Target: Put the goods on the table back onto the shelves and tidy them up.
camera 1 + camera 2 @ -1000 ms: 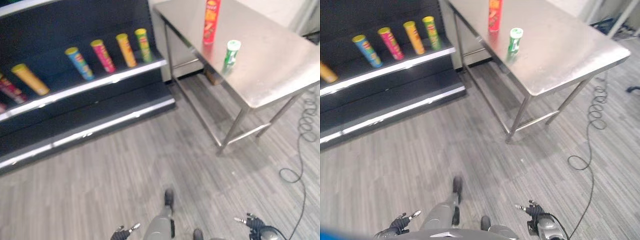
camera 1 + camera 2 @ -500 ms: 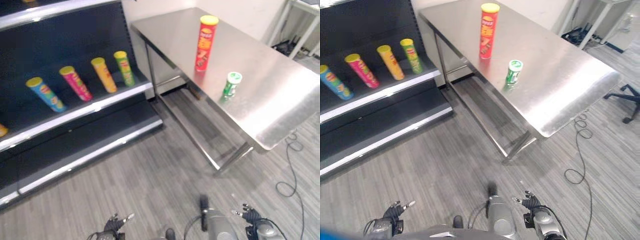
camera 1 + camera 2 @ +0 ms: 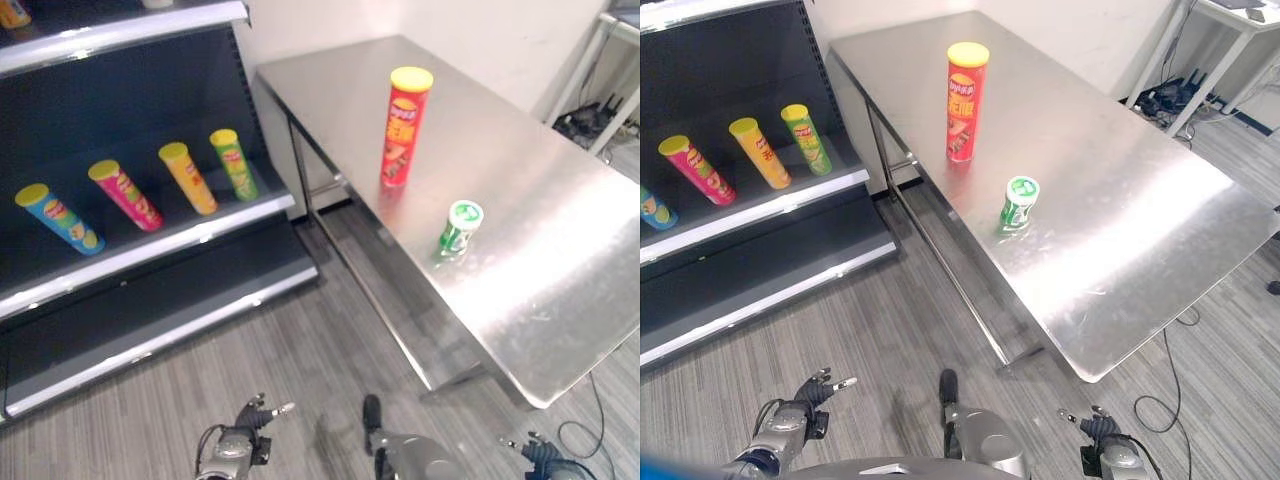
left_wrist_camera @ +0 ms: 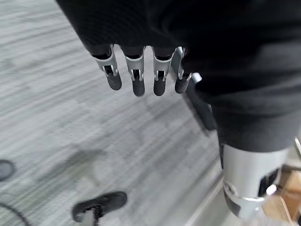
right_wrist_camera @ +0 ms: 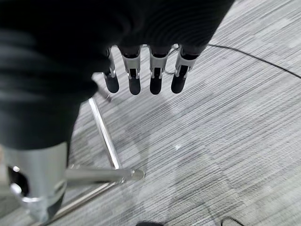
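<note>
Shelf: sits further left and larger in view than a second ago; a camera shift, not moved goods. Blue can, pink can, orange can and green-yellow can lean in a row on the middle board, same order as before.
Left hand: hangs low above the grey floor, fingers straight and relaxed, holding nothing.
Table: now nearer and more central than before; suggests an approach toward the goods, no pick-up begun.
Tall red can: upright on the steel top, untouched.
Short green can: upright nearer the front edge, apart from the red one, untouched.
Right hand: low by the table's corner, fingers straight, empty.
</note>
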`<state>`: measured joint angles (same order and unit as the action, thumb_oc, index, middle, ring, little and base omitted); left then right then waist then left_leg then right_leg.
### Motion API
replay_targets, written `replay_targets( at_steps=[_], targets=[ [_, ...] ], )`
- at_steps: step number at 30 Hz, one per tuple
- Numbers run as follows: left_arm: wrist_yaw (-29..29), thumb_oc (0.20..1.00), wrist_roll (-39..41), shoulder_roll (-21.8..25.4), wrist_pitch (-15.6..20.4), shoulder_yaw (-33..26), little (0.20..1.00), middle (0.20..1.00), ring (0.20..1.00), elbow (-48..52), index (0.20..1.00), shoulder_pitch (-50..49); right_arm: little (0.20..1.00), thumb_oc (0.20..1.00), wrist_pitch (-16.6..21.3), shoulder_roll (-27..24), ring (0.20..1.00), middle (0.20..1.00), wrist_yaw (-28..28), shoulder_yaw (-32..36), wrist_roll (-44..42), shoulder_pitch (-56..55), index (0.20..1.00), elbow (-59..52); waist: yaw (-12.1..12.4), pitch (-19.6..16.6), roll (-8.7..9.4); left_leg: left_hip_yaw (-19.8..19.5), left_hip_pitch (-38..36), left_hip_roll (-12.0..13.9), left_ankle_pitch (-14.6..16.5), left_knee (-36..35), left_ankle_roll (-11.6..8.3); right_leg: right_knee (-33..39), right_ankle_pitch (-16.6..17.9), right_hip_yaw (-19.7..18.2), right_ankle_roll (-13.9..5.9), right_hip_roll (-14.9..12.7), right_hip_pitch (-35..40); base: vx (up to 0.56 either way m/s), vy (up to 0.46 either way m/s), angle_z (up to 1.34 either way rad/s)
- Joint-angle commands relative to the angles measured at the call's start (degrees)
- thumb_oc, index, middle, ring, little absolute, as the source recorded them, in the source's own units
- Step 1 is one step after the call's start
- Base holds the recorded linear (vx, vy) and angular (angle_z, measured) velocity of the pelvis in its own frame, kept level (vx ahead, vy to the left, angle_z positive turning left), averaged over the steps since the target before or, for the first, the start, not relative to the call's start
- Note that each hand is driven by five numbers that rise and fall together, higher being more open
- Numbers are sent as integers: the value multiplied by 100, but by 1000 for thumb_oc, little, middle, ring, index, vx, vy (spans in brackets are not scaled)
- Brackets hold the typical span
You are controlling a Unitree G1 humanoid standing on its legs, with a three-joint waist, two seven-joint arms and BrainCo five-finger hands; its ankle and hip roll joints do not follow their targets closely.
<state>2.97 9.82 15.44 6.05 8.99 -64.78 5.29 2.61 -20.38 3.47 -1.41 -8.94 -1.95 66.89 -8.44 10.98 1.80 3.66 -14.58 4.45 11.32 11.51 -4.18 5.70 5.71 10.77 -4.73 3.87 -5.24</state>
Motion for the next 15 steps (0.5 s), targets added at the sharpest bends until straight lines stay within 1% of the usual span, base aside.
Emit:
replay_targets(
  at_steps=[1,2,3,4,5,6,7,8,9,10,11,12,13,14,15],
  targets=[
    [-37,1000,-162,281,71,-9,1000,1000,1000,201,1000,-102,1000,1000,-5,-157,1000,1000,54,-158,-60,-218,1000,-6,-199,-11,111,111,1142,-374,-981,1525,-421,-191,-318,-404,141,-227,380,76,-81,-13],
    [3,1000,-88,293,60,4,1000,1000,1000,232,1000,-57,1000,1000,-37,-149,1000,1000,86,-159,-134,-183,1000,86,-120,142,271,327,1704,-173,-1171,2414,-340,-135,-420,-529,236,-284,592,139,-68,-17],
    [0,1000,-66,293,49,-9,1000,1000,1000,222,1000,-66,1000,1000,-52,-145,1000,1000,103,-165,-154,-173,1000,126,-89,162,323,463,1904,-14,-1057,2460,-234,-126,-445,-599,227,-330,669,180,15,-14],
    [-6,1000,-48,268,42,-21,1000,1000,1000,189,1000,-84,1000,1000,-70,-141,1000,1000,97,-174,-169,-169,1000,156,-9,217,327,541,2043,205,-854,2358,-146,-124,-471,-704,193,-358,801,211,137,-51],
    [-16,1000,-67,261,45,-30,1000,1000,1000,143,1000,-111,1000,1000,-83,-124,1000,1000,87,-203,-140,-157,1000,193,31,218,365,535,2030,372,-710,1878,-64,-127,-510,-817,126,-445,877,216,194,-97],
    [-9,1000,-81,262,48,-29,1000,1000,1000,116,1000,-116,1000,1000,-81,-118,1000,1000,93,-231,-93,-143,1000,181,61,205,394,529,1909,492,-713,1344,-39,-157,-538,-897,85,-536,892,227,255,-139],
    [24,1000,-72,257,62,-52,1000,1000,1000,54,1000,-122,1000,1000,-98,-129,1000,1000,106,-255,-58,-135,1000,183,101,203,375,407,2006,689,-843,728,-83,-166,-620,-1004,37,-599,950,200,239,-145],
    [29,1000,-69,246,52,-42,1000,1000,1000,44,1000,-120,1000,1000,-102,-124,1000,1000,103,-270,-43,-119,1000,158,128,172,351,359,1865,759,-967,174,-96,-184,-678,-1074,24,-627,968,241,282,-111],
    [69,1000,-33,238,80,-56,1000,1000,1000,19,1000,-114,1000,1000,-105,-151,1000,1000,121,-276,-51,-85,1000,148,179,149,272,75,1892,805,-1297,-376,-203,-190,-770,-1208,18,-617,1036,304,283,-75],
    [112,1000,5,214,104,-67,1000,1000,1000,6,1000,-131,1000,1000,-83,-195,1000,1000,133,-259,-58,-60,1000,99,235,109,218,-212,2004,830,-1577,-773,-288,-165,-842,-1335,-13,-632,1158,319,290,-59],
    [122,1000,11,192,94,-39,1000,1000,1000,-3,1000,-116,1000,1000,-73,-226,1000,1000,139,-267,-52,-23,1000,73,254,88,169,-301,2007,827,-1674,-1008,-382,-156,-885,-1403,-24,-659,1232,303,290,-58],
    [115,1000,15,162,100,-40,1000,1000,1000,-31,1000,-111,1000,1000,-68,-254,1000,1000,131,-253,-44,-10,1000,41,256,35,86,-355,1828,810,-1606,-1341,-428,-182,-919,-1471,-62,-682,1223,229,273,-70],
    [103,1000,-13,140,89,-40,1000,1000,1000,-55,1000,-134,1000,1000,-62,-255,1000,1000,123,-243,-15,-5,1000,7,253,-5,25,-399,1724,778,-1566,-1438,-433,-194,-912,-1523,-97,-726,1197,226,354,-69],
    [102,1000,-44,135,110,-36,1000,1000,1000,-41,1000,-137,1000,1000,-48,-278,1000,1000,136,-247,9,47,1000,-48,237,-19,-17,-361,1728,713,-1567,-1347,-457,-221,-912,-1541,-147,-821,1164,205,368,-102],
    [104,1000,-49,143,125,-41,1000,1000,1000,-13,1000,-139,1000,1000,-45,-273,1000,1000,145,-252,22,86,1000,-118,241,-36,-15,-317,1727,618,-1491,-1296,-415,-201,-871,-1588,-207,-949,1155,213,404,-95]
  ],
)
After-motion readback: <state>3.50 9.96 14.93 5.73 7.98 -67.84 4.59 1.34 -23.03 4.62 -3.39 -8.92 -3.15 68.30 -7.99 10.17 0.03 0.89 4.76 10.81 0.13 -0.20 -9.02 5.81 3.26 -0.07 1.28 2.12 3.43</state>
